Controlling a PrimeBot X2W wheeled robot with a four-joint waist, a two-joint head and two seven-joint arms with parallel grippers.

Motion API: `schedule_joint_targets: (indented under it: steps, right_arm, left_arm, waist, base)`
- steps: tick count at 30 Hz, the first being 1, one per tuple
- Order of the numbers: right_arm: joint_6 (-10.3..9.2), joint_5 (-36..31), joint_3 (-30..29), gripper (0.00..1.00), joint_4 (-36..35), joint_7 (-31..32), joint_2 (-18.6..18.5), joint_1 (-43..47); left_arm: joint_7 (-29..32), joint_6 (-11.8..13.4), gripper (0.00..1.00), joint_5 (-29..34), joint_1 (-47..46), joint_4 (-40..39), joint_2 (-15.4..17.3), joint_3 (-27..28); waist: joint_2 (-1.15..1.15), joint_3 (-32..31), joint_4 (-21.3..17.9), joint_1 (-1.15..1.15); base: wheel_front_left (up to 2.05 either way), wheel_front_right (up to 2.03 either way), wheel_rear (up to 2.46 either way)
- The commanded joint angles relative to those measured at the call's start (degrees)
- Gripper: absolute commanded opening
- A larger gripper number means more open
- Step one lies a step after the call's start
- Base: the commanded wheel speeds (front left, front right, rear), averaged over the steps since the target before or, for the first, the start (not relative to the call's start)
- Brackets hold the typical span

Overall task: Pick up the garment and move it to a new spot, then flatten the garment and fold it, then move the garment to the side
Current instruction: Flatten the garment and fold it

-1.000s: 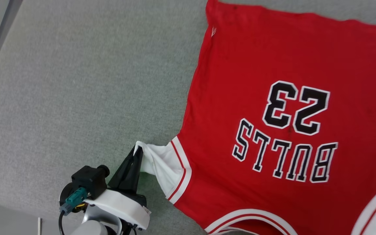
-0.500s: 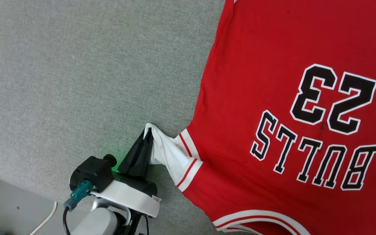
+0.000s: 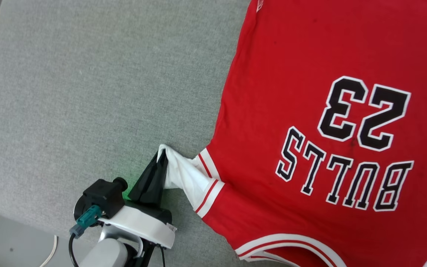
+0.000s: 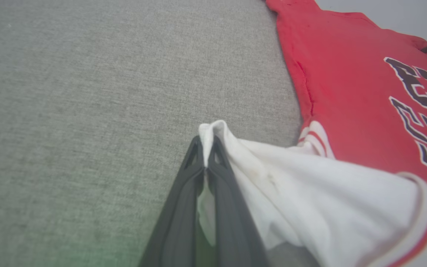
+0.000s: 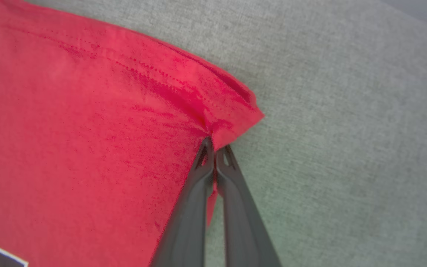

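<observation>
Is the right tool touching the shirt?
Touching. Right wrist view shows the right tool shut on the shirt's red corner, with cloth pinched between its tips.

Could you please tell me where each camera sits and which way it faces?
Head view: on the head, facing down at the garment on the grey surface; left claw at lower left.
Left wrist view: on the left wrist, looking along the left claw, shut on the white sleeve.
Right wrist view: on the right wrist, looking along the right claw, shut on the garment's red corner.
Shared: head and left wrist views both show the sleeve pinch.
</observation>
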Motion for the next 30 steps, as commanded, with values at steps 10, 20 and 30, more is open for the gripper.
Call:
schedule_joint_targets:
  steps: [10, 20, 30]
  right_arm:
    - [-0.04, 8.13, 7.81, 0.00, -4.06, -8.86, -2.73, 8.77]
    - [-0.05, 18.14, 11.25, 0.00, -14.73, -16.16, -11.59, 26.17]
    - [-0.04, 23.43, 7.15, 0.00, -18.76, -21.26, -16.09, 47.33]
  left_arm:
    - [0.44, 1.02, 0.00, -0.67, 6.31, 1.07, 2.54, 2.24]
    - [2.19, 3.07, 0.00, -2.55, 12.38, -0.88, 5.19, 3.37]
    - [2.64, 4.70, 0.00, -3.56, 17.22, -2.14, 7.03, 4.45]
  waist:
    - [0.00, -12.68, -6.12, 0.00]
    - [0.00, -21.48, -10.52, 0.00]
    - [0.00, -25.86, -14.33, 0.00]
  base:
    - [0.00, 0.00, 0.00]
    - [0.00, 0.00, 0.00]
    - [0.00, 0.00, 0.00]
